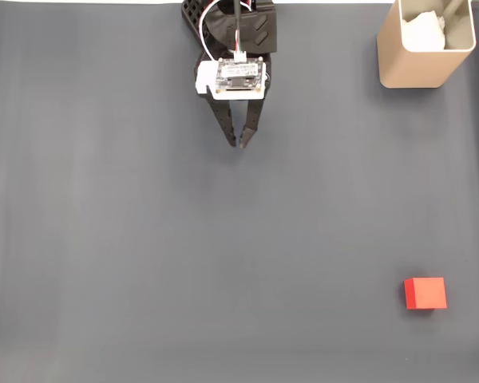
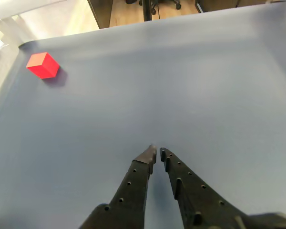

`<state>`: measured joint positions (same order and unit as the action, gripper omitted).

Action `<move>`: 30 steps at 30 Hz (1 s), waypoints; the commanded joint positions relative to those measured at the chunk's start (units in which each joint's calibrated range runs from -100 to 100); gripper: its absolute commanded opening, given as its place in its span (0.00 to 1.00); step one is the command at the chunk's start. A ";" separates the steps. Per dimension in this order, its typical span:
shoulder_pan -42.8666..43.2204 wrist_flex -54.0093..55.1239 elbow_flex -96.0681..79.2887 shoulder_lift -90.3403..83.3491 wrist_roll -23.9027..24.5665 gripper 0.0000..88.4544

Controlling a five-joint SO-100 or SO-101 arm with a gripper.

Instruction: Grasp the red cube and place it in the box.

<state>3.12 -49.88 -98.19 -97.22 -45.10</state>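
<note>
The red cube (image 1: 425, 293) lies on the dark grey mat at the lower right of the fixed view; in the wrist view the red cube (image 2: 43, 65) sits far off at the upper left. The beige box (image 1: 421, 44) stands at the top right corner of the fixed view, with a white wad of paper (image 1: 425, 30) inside. My gripper (image 1: 239, 144) hangs near the top centre, fingertips pointing down the picture, far from both cube and box. In the wrist view the gripper (image 2: 157, 152) is shut, its black tips nearly touching with nothing between them.
The grey mat (image 1: 144, 255) covers the whole table. In the wrist view a pale floor, a dark pole (image 2: 146, 9) and chair legs lie beyond the mat's far edge.
</note>
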 commanded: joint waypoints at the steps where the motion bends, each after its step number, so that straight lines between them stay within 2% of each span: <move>1: 1.29 2.75 3.76 2.68 -0.39 0.00; 17: 4.27 4.06 24.93 21.92 -1.76 0.00; 30: 8.25 1.11 42.81 36.48 -3.32 0.00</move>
<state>10.01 -47.73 -61.66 -63.35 -47.94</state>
